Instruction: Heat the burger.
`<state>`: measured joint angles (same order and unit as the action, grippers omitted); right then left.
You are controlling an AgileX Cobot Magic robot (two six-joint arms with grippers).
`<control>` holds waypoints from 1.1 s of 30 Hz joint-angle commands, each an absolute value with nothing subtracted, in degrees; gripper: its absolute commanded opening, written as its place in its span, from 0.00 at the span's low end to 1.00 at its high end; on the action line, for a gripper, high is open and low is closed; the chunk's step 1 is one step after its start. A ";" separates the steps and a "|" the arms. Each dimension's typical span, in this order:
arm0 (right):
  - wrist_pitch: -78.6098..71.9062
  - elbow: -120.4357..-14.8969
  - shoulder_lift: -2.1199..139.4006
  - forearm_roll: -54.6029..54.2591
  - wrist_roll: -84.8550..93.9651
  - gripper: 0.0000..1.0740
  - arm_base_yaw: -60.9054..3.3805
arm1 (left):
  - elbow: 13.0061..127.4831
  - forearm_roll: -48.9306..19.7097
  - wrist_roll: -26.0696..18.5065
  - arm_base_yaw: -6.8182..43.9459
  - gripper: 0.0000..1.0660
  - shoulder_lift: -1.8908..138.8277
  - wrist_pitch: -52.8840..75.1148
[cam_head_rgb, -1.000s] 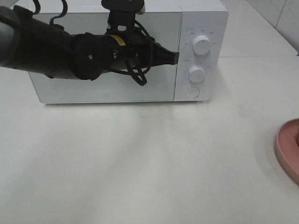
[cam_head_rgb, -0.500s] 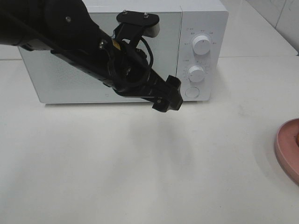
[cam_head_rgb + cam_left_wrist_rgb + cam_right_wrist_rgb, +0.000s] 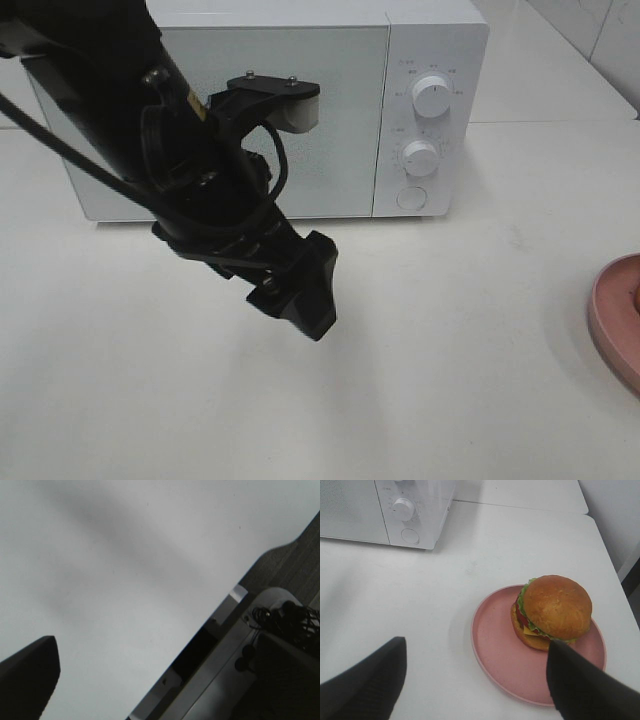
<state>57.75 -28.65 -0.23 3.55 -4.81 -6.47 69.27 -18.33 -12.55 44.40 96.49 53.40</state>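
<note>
Right wrist view: my end effector point(image 3: 475, 680) open short of burger point(image 3: 553, 611) and to its left; microwave point(image 3: 390, 510) door shut, so insertion blocked.

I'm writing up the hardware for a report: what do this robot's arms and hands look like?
The left arm is bulky matte black, with looping black cables, a small yellow label and a white-tipped camera bracket. Its left hand is black and blocky. The right hand shows only two dark, wedge-shaped fingers.
</note>
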 commanded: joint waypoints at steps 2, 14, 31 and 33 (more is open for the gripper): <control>57.01 -28.53 -1.72 3.55 -3.95 0.70 -6.30 | 69.61 -9.63 -2.64 44.35 0.92 93.56 60.39; 57.01 -28.53 -1.72 3.55 -3.95 0.70 -6.30 | 69.61 -6.76 0.69 35.29 0.92 85.77 67.72; 57.01 -28.53 -1.72 3.55 -3.95 0.70 -6.30 | 64.00 -10.49 -6.13 3.32 0.92 70.36 74.48; 57.01 -28.53 -1.72 3.55 -3.95 0.70 -6.30 | 59.47 -10.43 -6.36 -1.55 0.92 66.69 74.60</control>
<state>57.75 -28.65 -0.23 3.55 -4.81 -6.47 63.37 -9.68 -5.79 2.41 69.79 69.61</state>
